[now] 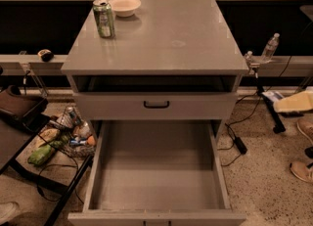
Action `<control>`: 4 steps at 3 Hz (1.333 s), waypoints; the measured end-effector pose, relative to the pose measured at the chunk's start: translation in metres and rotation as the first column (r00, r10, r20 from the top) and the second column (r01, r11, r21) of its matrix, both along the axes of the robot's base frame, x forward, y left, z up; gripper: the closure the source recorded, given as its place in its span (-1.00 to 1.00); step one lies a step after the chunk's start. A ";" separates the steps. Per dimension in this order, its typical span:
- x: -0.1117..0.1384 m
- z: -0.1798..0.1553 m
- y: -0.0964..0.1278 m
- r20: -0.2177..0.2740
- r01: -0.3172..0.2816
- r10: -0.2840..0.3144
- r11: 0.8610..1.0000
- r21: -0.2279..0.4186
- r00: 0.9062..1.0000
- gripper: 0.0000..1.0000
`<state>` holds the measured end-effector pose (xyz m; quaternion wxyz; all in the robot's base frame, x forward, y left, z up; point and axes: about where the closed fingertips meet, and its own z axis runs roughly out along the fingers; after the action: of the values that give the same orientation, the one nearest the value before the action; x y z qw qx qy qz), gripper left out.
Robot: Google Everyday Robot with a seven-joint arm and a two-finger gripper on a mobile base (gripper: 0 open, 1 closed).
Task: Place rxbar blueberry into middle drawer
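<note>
The middle drawer (156, 171) is pulled out at the bottom of the grey cabinet. It is a wide shallow tray with a bare flat floor and nothing shows inside it. Above it is a closed drawer front with a black loop handle (156, 104). The rxbar blueberry is in view at the right edge. The gripper is in view there too.
A green can (104, 18) and a pale bowl (124, 6) stand at the back left of the cabinet top (171, 39). A wire basket of items (68, 132) sits low on the left. A person's shoes (302, 169) and the gripper are at the right.
</note>
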<state>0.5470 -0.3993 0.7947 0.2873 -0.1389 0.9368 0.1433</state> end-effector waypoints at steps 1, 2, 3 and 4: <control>-0.029 -0.020 0.029 0.137 -0.077 0.075 0.997 0.012 0.988 1.00; -0.036 -0.071 0.086 0.197 -0.165 0.160 0.986 0.005 0.967 1.00; -0.046 -0.136 0.156 0.176 -0.266 0.264 0.964 -0.015 0.948 1.00; -0.056 -0.186 0.224 0.150 -0.384 0.394 0.919 -0.092 0.907 1.00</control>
<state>0.4911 -0.1750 0.6083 0.3254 -0.3428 0.8671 0.1572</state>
